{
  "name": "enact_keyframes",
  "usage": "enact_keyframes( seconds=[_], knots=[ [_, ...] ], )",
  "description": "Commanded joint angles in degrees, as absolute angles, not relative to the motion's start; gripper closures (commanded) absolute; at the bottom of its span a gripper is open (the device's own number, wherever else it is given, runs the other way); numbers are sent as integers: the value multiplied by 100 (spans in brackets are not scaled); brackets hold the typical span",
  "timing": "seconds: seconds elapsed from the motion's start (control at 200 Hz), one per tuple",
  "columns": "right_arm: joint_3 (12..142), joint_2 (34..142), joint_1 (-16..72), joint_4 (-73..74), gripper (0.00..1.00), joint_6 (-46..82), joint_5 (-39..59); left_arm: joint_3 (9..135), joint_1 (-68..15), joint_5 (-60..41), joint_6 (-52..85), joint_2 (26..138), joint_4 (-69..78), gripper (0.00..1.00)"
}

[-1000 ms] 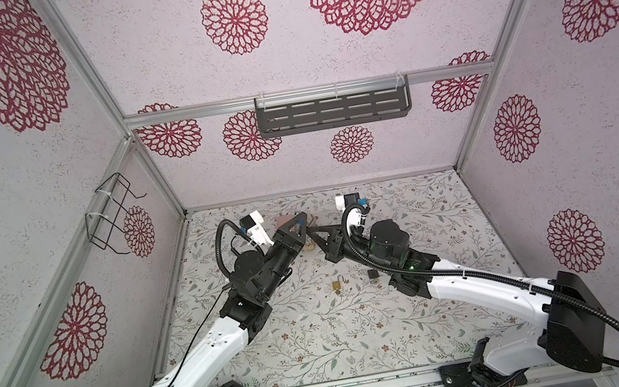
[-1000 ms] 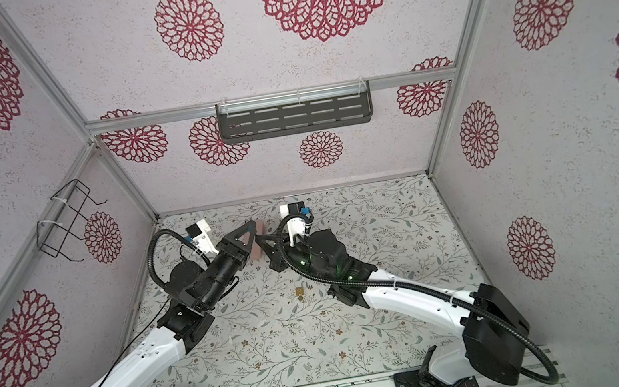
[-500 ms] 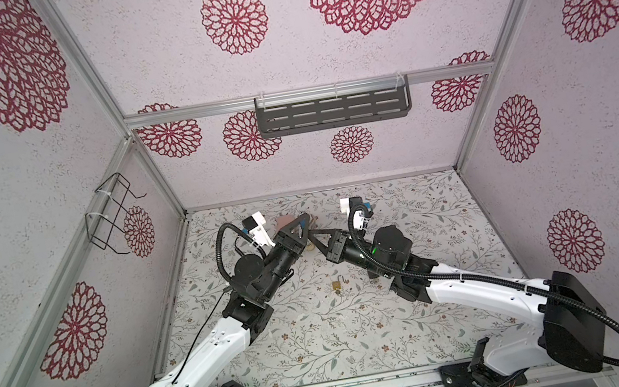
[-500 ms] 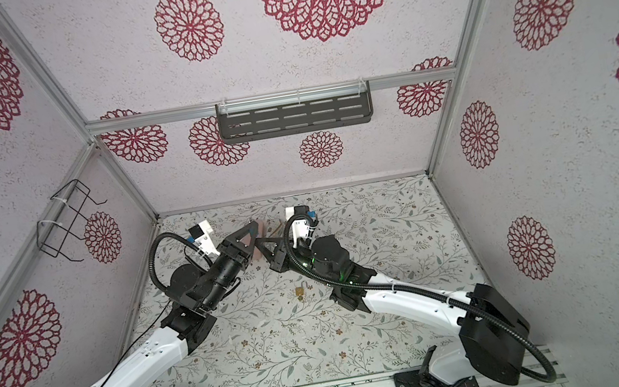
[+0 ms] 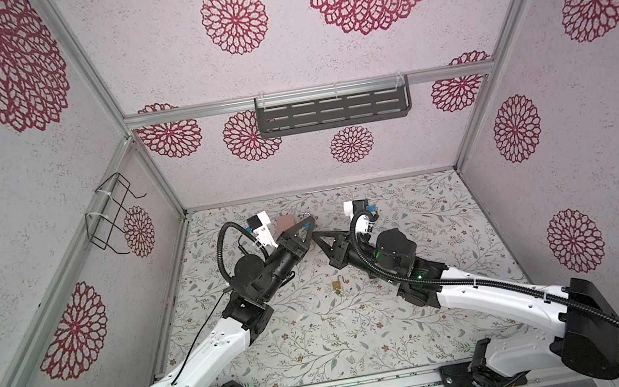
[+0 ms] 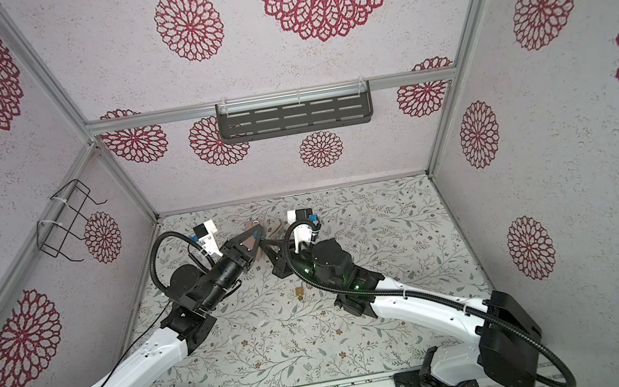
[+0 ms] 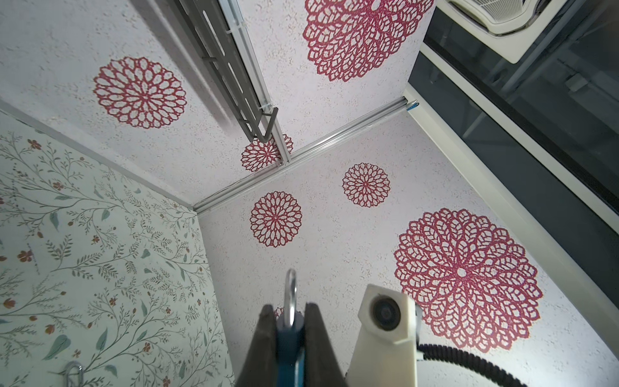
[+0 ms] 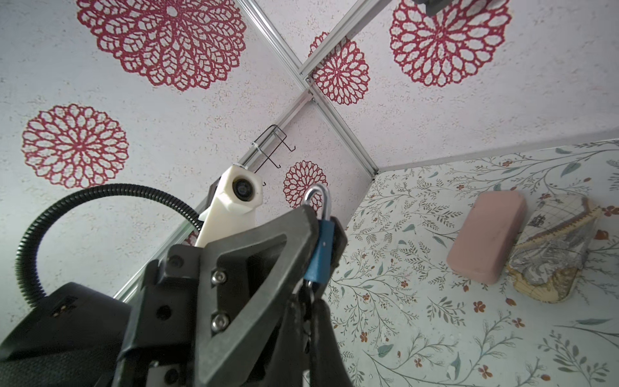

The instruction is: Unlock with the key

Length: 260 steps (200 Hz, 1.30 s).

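Observation:
A blue padlock (image 7: 287, 338) with a silver shackle (image 7: 290, 291) sits between the two dark fingers of my left gripper (image 7: 289, 310), which is shut on its body. Both top views show this grip raised above the table's back middle, at the left gripper (image 5: 306, 226) (image 6: 257, 234). My right gripper (image 8: 310, 300) (image 5: 316, 235) meets it tip to tip, just under the padlock (image 8: 321, 251). Its fingers are shut on the key, a thin metal piece (image 8: 310, 286) at the lock's lower end. Most of the key is hidden.
A small brass padlock (image 5: 337, 286) lies on the floral table between the arms. A pink block (image 8: 485, 238) and a patterned pouch (image 8: 552, 254) lie near the back wall. A metal ring (image 7: 74, 372) rests on the table. A grey shelf (image 5: 332, 111) and a wire rack (image 5: 111, 213) hang on the walls.
The left jaws have narrowed onto the blue padlock. Both arms have shifted only slightly, and the two grippers stay tip to tip.

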<state>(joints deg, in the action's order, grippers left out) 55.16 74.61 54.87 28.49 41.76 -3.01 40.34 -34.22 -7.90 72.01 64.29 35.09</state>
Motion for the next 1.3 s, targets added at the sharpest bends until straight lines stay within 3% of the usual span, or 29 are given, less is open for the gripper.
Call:
enact_keyframes(
  seconds=[0.0,0.435,0.73,0.855,0.931,1.001,1.296],
  knots=[
    [5593,7217,5382,3015,100,3434,-905,3991,-3463,-997,7107,6295,3290,100],
    [5793,6983,5226,2587,100,3279,-291,4039,-3248,-1412,7024,6178,3171,100],
    [5805,6877,5099,2610,100,3578,17,3790,-3241,-1174,7109,6153,3906,100],
    [5646,6806,5072,2876,81,3838,145,3754,-3253,-1010,7082,6192,4144,100],
    [5565,6787,5037,3042,78,4031,272,3716,-3269,-937,7080,6248,4391,100],
    [5481,6786,4974,3311,69,4212,433,3717,-3279,-914,7075,6333,4597,100],
    [5436,7151,4887,3598,64,4821,768,3709,-3358,-826,7198,6646,5305,100]
  ],
)
